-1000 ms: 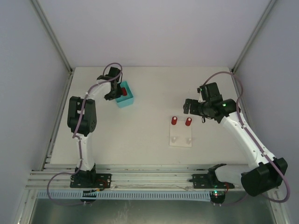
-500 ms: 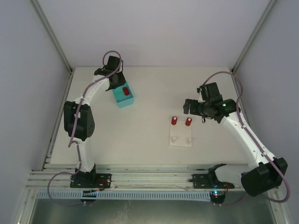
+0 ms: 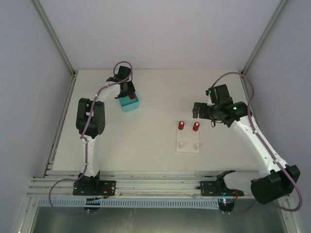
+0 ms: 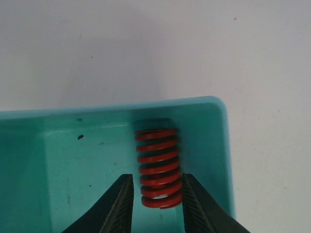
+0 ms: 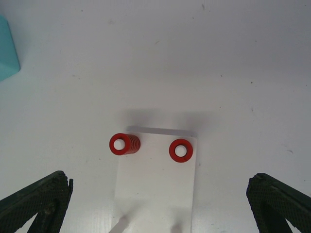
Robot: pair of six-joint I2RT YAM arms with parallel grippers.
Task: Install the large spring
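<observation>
Right now the left gripper sits low in the teal bin, its jaws narrow and above the near end of the large red spring, which runs toward twelve o'clock to the bin's wall. They do not pinch it yet. Seen from above, the bin lies at ten o'clock on the table. The right gripper hangs spread wide over the white plate at four o'clock, where two red springs stand on pegs.

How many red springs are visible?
3. One spring lies in the teal bin below the fingers of the left gripper; two springs sit on pegs of the white plate. The bin may hide others.
</observation>
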